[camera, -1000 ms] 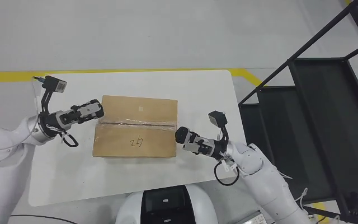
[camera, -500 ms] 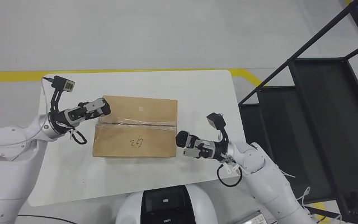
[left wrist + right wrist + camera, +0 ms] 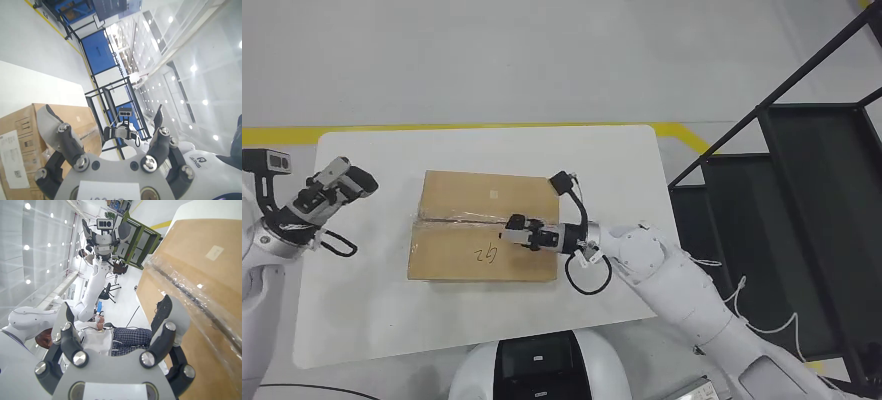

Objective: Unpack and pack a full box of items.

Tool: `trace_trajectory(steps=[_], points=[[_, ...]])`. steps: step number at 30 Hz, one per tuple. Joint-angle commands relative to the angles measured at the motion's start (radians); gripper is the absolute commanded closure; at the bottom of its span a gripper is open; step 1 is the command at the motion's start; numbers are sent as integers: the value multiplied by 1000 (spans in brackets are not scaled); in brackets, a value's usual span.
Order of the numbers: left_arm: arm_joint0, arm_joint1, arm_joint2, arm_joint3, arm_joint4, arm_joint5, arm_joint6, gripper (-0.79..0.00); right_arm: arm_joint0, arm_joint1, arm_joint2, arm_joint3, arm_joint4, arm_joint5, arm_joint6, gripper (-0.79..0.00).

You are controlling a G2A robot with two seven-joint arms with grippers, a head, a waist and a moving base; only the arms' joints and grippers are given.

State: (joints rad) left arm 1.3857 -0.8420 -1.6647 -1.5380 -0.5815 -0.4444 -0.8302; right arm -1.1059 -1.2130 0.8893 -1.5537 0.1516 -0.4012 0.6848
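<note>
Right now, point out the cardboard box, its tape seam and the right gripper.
cardboard box (image 3: 447,258): top view, bare near flap of its top.
tape seam (image 3: 467,220): top view, clear tape along the flaps' joint.
right gripper (image 3: 115,303): right wrist view, midway between its open fingertips.

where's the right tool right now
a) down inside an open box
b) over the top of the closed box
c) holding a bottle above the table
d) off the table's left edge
B: in the top view the right tool is open over the top of the box, close to the strip of clear tape that keeps its flaps shut.
</note>
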Motion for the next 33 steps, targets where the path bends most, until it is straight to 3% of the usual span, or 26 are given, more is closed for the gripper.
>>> trace_trajectory(steps=[1, 5, 11, 18, 24, 33], points=[[40, 1, -47, 3, -17, -8, 5, -785, 32, -15, -43, 24, 8, 8, -9, -785], [82, -1, -88, -9, -45, -13, 26, -785, 106, -53, -123, 93, 44, 19, -40, -785], [82, -1, -88, -9, -45, -13, 26, -785, 206, -109, -197, 238, 88, 30, -110, -785], [82, -1, -88, -9, -45, -13, 26, -785, 243, -144, -218, 363, 133, 18, -129, -785], [82, -1, -88, -9, -45, -13, 26, -785, 229, -141, -185, 367, 133, -3, -100, -785], [82, -1, -88, -9, -45, -13, 26, -785, 141, -98, -81, 278, 80, 33, -42, -785]])
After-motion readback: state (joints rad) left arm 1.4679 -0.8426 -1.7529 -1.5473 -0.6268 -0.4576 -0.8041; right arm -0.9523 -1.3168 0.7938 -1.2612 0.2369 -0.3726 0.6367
